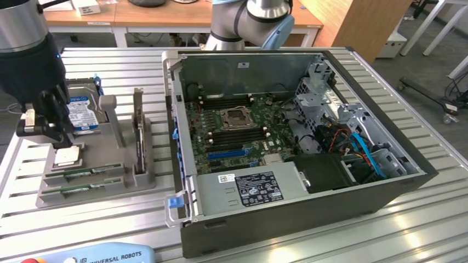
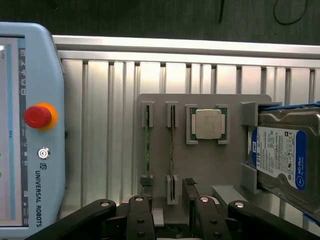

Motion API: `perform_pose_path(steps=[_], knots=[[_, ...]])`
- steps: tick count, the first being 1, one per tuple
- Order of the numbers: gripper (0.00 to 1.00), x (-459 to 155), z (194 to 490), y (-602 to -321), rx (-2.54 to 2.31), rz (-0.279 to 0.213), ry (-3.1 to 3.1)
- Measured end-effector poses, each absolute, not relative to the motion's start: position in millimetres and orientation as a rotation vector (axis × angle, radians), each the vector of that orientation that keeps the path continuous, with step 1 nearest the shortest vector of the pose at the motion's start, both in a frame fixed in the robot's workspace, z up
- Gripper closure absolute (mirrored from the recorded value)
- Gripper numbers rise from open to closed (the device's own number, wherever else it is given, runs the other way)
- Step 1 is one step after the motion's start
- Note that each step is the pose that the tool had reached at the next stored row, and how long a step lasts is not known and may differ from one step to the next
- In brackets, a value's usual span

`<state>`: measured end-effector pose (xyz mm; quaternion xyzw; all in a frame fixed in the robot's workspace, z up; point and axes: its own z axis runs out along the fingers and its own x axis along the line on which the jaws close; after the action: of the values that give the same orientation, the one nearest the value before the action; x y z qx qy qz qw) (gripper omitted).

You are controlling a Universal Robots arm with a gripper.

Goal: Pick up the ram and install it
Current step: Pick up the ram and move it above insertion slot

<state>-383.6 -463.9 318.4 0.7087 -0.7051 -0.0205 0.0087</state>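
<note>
Pickup not yet begun — gripper (image 2: 167, 189), jaws apart and empty, hangs over the grey holder (image 2: 200, 170) where both ram sticks (image 2: 171, 145) sit slotted, well apart from the open computer case (image 1: 292, 219).

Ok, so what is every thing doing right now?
End effector, open, empty, over the holder.
Ram sticks, both on edge in holder slots.
Processor, lying flat in the holder.
Hard drive, propped in the holder.
Computer case, open, side off.

Oblique overview; wrist close above fixture (image 2: 210, 167)
</note>
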Motion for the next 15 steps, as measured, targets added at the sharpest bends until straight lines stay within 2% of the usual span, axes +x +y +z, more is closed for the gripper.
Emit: perform_pose_path(steps=[15], knots=[[0.63,-383.6,313.4,-466.3,2.214,-0.064,-2.203]])
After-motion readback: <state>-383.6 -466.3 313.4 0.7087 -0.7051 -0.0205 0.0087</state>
